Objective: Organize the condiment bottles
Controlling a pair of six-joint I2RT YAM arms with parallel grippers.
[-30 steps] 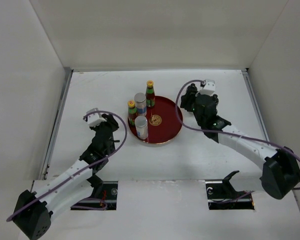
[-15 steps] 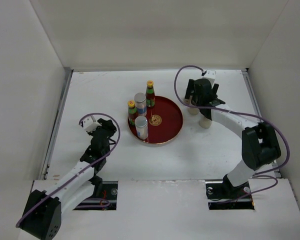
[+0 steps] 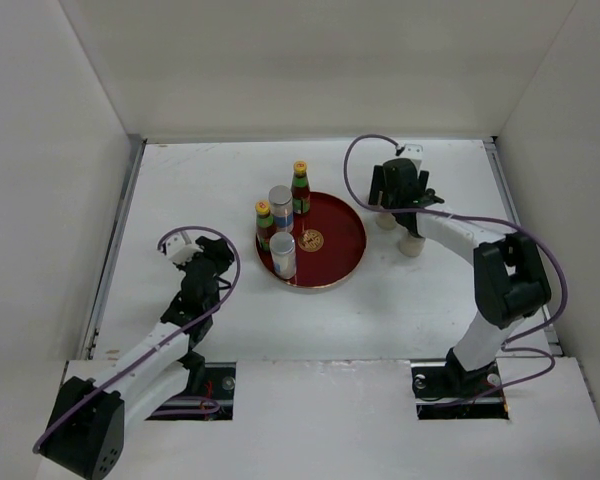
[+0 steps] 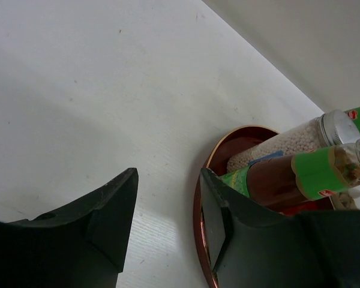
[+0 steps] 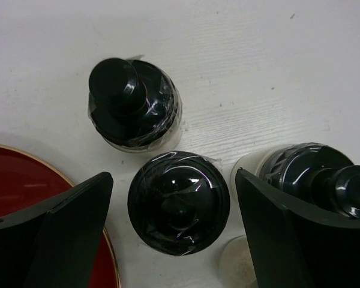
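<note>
A round red plate holds two green-red bottles with yellow caps and two silver-lidded shakers. Right of the plate stand black-capped cruets. The right wrist view shows three of them. My right gripper is open and hangs above the middle cruet, one finger on each side of it, not touching. My left gripper is open and empty, low over the table left of the plate rim. A shaker and a green-red bottle show beyond it.
White walls close in the table on the left, back and right. The plate's gold-edged rim lies just left of my right gripper's left finger. A pale round lid or base sits on the table near the middle cruet.
My right arm has folded back and its gripper has moved over the cruets at the plate's right. My left gripper has come down a little, still left of the plate.
</note>
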